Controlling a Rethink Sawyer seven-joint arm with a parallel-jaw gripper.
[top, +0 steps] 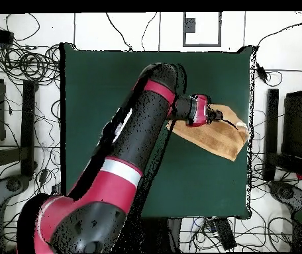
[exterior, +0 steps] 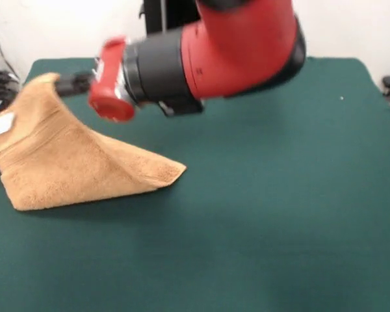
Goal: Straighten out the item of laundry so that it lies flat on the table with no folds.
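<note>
The orange-tan towel [exterior: 78, 166] sits at the left of the dark green table [exterior: 279, 195], rising like a tent to one raised corner. My gripper [exterior: 64, 84] is shut on that raised corner, with the red wrist just behind it. The towel's lower edge rests on the table, and a small white tag [exterior: 0, 127] shows on its left side. From overhead, the towel [top: 213, 137] lies by the right edge of the table [top: 100, 86], and the gripper [top: 221, 116] holds it at the upper side.
The red and black arm [exterior: 234, 45] reaches across the table's far part, low above the cloth. Cables [top: 28, 63] and dark equipment [top: 296, 126] surround the table on the floor. The towel is close to the table's edge [top: 250, 132].
</note>
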